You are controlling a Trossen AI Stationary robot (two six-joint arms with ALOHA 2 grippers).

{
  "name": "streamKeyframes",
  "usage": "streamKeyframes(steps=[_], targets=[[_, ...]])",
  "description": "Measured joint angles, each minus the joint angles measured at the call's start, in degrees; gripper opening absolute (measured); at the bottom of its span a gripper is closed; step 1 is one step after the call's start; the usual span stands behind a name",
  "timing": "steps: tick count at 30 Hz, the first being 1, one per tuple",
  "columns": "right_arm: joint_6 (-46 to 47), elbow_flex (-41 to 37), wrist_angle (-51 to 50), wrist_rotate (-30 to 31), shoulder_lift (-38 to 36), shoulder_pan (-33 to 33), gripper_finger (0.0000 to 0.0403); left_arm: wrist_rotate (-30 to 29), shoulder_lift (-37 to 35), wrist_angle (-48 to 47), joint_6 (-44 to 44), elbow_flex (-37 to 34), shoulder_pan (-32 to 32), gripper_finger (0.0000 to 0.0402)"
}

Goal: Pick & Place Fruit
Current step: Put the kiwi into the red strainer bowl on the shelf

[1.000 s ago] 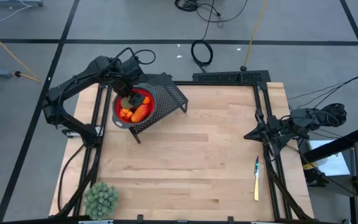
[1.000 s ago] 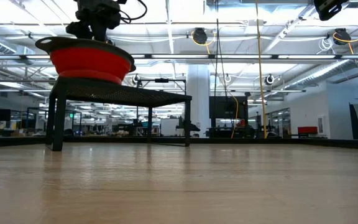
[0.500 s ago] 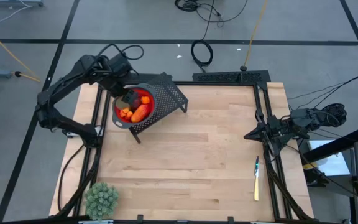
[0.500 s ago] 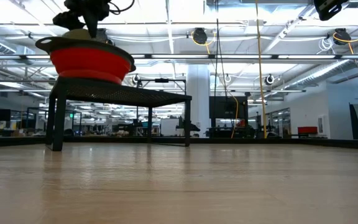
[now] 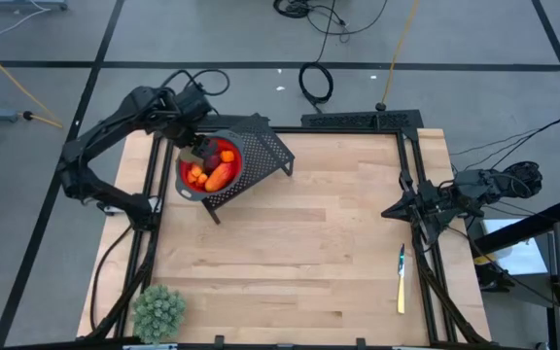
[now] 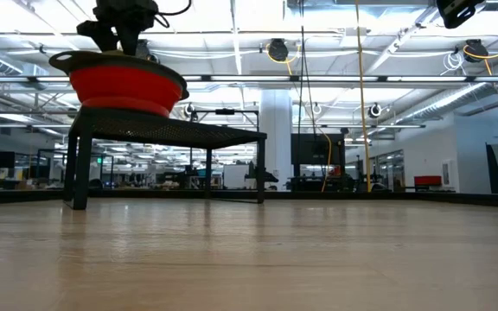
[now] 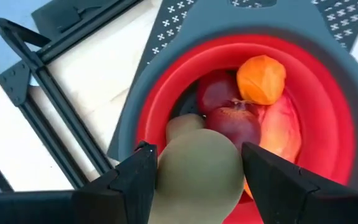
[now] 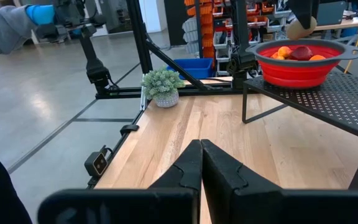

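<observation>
The table point(image 5: 290, 253) fills the centre of the high view. At its upper left stands a dark mesh rack point(image 5: 261, 151), and on the rack sits a red bowl point(image 5: 188, 180) with a grey rim.

The left arm point(image 5: 105, 131) reaches in from the upper left of the high view. The left gripper point(image 7: 194, 168) hangs over the bowl's upper-left rim, its fingers point(image 7: 135, 180) partly apart and closed on a brownish-green oval point(image 7: 197, 174), which it holds above the bowl. In the low view, the gripper shows at the upper left, just over the bowl rim.

The right arm point(image 5: 465, 190) waits at the right edge of the table. The right gripper point(image 8: 201, 158) has its fingers pressed together and holds nothing.

A pale green spiky plant point(image 5: 158, 311) stands at the lower left corner of the table. A yellow pen-like item point(image 5: 401, 282) lies near the lower right edge.

The fruit point(image 7: 247, 118) lies inside the bowl: dark red balls point(image 7: 232, 121), an orange piece point(image 7: 261, 79), a longer red-orange piece point(image 7: 278, 134), and a second brownish-green oval point(image 7: 182, 126) partly hidden beneath the held one.
</observation>
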Motion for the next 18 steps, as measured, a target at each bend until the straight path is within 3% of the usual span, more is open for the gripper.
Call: streamKeyframes(steps=[18], targets=[[0.0,0.0,0.0,0.0,0.0,0.0,0.0,-4.3,2.8,0.5,1.0,0.0,-0.5,0.0226]])
